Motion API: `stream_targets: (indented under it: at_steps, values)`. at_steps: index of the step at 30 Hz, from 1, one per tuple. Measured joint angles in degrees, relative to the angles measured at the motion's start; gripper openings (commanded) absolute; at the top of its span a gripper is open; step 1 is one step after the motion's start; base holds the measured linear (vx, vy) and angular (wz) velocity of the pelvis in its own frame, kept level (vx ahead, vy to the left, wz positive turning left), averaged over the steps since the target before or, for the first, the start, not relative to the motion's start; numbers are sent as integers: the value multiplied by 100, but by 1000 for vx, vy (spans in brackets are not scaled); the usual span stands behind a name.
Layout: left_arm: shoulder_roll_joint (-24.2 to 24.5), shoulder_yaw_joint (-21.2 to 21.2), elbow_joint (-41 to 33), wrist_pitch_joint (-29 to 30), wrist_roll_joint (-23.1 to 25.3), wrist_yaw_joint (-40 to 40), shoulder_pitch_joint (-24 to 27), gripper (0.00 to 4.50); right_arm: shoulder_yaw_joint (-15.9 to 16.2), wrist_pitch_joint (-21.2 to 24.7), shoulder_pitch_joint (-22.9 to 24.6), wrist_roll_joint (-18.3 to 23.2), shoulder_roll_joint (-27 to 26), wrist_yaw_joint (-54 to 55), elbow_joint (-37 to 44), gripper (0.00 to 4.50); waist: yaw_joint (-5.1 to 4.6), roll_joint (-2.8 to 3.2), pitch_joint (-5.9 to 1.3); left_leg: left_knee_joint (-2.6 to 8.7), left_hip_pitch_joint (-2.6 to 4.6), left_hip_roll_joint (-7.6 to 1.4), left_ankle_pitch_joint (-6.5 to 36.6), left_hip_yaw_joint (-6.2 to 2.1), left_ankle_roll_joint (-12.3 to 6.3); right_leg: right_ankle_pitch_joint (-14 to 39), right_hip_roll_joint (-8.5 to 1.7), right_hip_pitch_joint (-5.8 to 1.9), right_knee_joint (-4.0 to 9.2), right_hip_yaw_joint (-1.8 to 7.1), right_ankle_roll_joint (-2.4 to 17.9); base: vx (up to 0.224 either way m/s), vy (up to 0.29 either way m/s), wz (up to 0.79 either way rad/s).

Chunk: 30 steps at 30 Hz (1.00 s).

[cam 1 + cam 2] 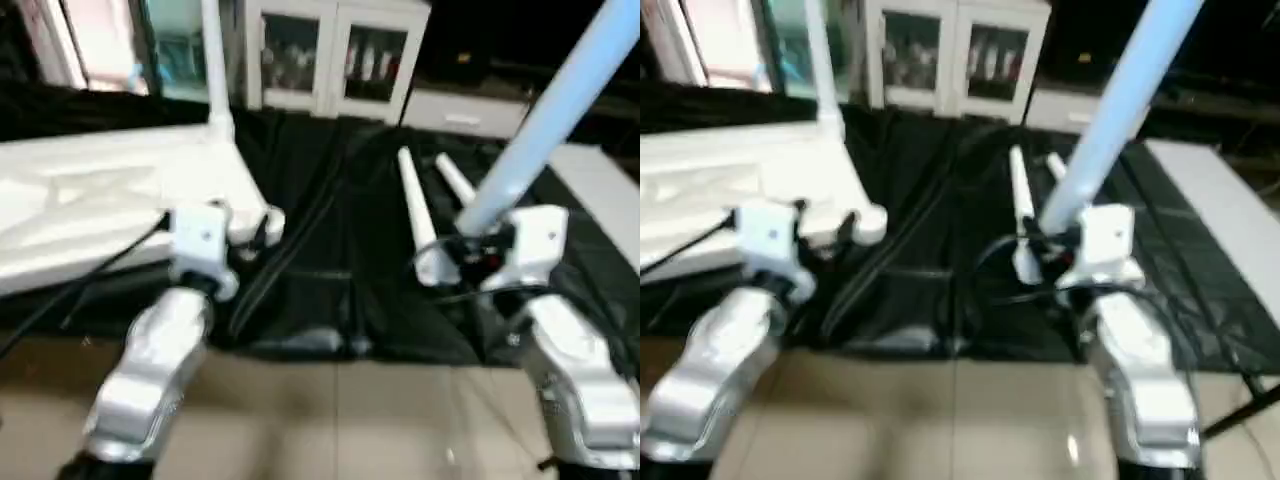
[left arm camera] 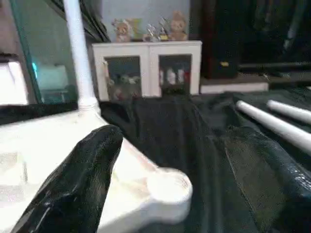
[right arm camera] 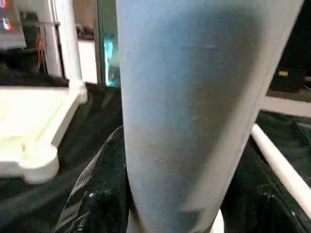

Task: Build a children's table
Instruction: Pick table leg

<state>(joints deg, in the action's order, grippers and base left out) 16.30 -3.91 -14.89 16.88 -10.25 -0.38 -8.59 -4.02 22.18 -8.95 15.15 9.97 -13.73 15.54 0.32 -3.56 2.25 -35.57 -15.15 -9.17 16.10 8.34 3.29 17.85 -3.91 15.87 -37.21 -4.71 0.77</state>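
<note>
Left eye view: right claw apparently grips leg; tabletop leftward.

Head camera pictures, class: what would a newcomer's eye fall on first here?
First, the long white leg slanting up from the right pincer, which grips its lower end. Next, the upturned white table top at left on the black sheet, one leg already upright in its far corner, the left pincer open beside it.

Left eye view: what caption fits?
Right gripper holds a leg; upturned top has one leg fitted.
</note>
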Motion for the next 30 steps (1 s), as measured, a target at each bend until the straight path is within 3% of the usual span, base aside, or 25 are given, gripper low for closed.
stream_targets:
  at_steps: [1,2,4,5,6,7,8,9,11,12,13,14,15,17,18,19,20,21,23,24,25,26,27,28,30]
  values:
    - [-34,30,2,-34,2,-7,-40,384,-1,-46,-12,-17,11,29,-1,186,50,-23,-34,-23,-37,23,45,8,-77,30,45,-79,44,43,-73,212,-25,10]
    - [-142,-14,30,-66,2,-16,-96,384,3,-62,12,-44,40,57,1,186,101,56,-41,-149,-120,20,138,-53,-248,42,83,-108,109,75,-89,306,3,6]
    - [-248,-102,130,-148,9,-18,-155,384,0,-64,123,-136,59,68,-29,186,287,246,-107,-561,-532,75,190,-157,-344,57,129,-170,253,92,-122,203,40,-1]
    - [-261,-94,190,-171,35,-7,-199,384,9,-64,171,-136,49,60,-32,186,357,324,-129,-442,-657,70,139,-181,-387,65,176,-233,305,64,-171,98,30,2]
    - [-237,-64,224,-193,64,-1,-267,384,34,-74,156,-134,-2,51,-42,186,378,468,-133,-252,-677,-10,-218,-285,-240,151,263,-273,252,-51,-256,111,62,3]
    - [-195,-18,244,-198,90,2,-245,384,170,-72,133,-130,-112,37,-65,186,361,463,-120,-295,-656,52,-99,-289,-262,232,202,-133,-142,-81,-199,122,31,3]
    - [-162,74,299,-187,97,5,-267,384,284,-73,94,-123,-139,-19,-62,186,284,354,-141,-309,-617,97,-63,-296,-308,262,145,66,-570,-53,-179,122,31,3]
    - [-185,71,341,-180,98,1,-289,384,284,-73,73,-130,-124,-43,-74,186,277,339,-144,-299,-555,116,-4,-288,-306,253,150,340,-795,-40,-204,175,16,9]
    - [-201,64,399,-184,134,-11,-344,384,258,-93,-31,-130,-75,-45,-131,186,245,274,-142,-284,-450,179,67,-219,-306,145,100,734,-747,-13,-325,134,12,11]
    - [-202,69,409,-187,159,-27,-358,384,258,-116,-73,-129,-68,-53,-142,186,231,151,-121,-244,-339,278,109,-120,-280,-19,33,913,-544,77,-312,129,-38,-2]
    - [-203,70,416,-188,167,-50,-393,384,250,-138,-89,-128,-60,-55,-145,186,222,8,-105,-236,-247,371,148,-63,-251,-293,-13,918,-205,176,-142,105,-98,-2]
    - [-236,68,455,-193,168,-73,-421,384,227,-152,-70,-129,-18,-57,-163,186,244,-74,-63,-256,-189,425,213,-6,-224,-508,-36,853,-215,280,-54,105,-98,-2]
    - [-320,-33,480,-190,164,-135,-440,384,148,-154,-20,-130,28,-50,-217,186,305,-3,-19,-375,-126,410,323,-48,-429,-476,21,736,-156,291,-12,114,-103,3]
    - [-318,-101,483,-191,164,-206,-476,384,68,-154,33,-131,17,-35,-307,186,358,67,-10,-693,-236,427,318,-215,-419,-454,73,597,-69,284,21,133,-58,-6]
    - [-300,-83,490,-192,165,-226,-523,384,44,-155,45,-131,5,-34,-306,186,371,127,-3,-732,-349,417,289,-300,-369,-429,83,507,-25,238,24,111,-18,-3]
    - [-289,-67,490,-196,166,-234,-550,384,45,-157,43,-131,-2,-34,-302,186,403,192,-6,-626,-438,365,237,-324,-281,-422,108,450,-4,213,46,93,25,4]
    - [-283,-42,488,-199,164,-247,-560,384,58,-160,44,-131,-20,-42,-296,186,417,325,-5,-370,-486,247,201,-324,-250,-407,173,382,31,140,51,93,25,4]
    - [-256,-2,501,-202,165,-260,-564,384,97,-169,62,-131,-67,-49,-293,186,413,465,28,-278,-474,98,-136,-301,-88,-345,229,284,29,57,5,103,92,1]
    - [-158,122,552,-203,177,-276,-569,384,330,-174,69,-130,-167,-84,-294,186,313,468,28,-238,-411,127,-81,-322,-101,-219,225,296,14,75,128,118,111,7]
    - [-136,190,641,-194,204,-302,-570,384,456,-174,64,-128,-211,-120,-292,186,266,464,26,-203,-367,154,-61,-323,-134,-124,206,324,-122,82,269,119,71,7]
    - [-118,209,657,-176,199,-331,-572,384,475,-174,64,-127,-218,-129,-292,186,233,463,25,-203,-348,168,-58,-323,-174,-128,182,346,-209,80,260,115,48,5]
    - [-86,230,658,-150,183,-422,-579,384,446,-175,58,-122,-208,-128,-292,186,174,412,0,-208,-329,223,-33,-310,-211,-164,83,431,-300,94,208,115,48,5]
    - [-43,204,658,-122,147,-542,-593,384,406,-179,56,-105,-206,-128,-284,186,135,293,-47,-227,-351,323,-16,-251,-239,-290,-64,527,-152,178,106,106,16,9]
    - [-27,176,665,-109,96,-693,-599,384,346,-184,57,-85,-188,-139,-280,186,141,245,-66,-282,-413,354,4,-243,-269,-287,-96,540,-204,238,-252,86,-35,8]
    - [-4,-49,729,-55,-90,-1110,-595,384,182,-183,63,7,-140,-156,-283,186,182,250,-68,-262,-538,348,-31,-269,-226,-302,-72,613,-214,244,-236,77,-47,6]
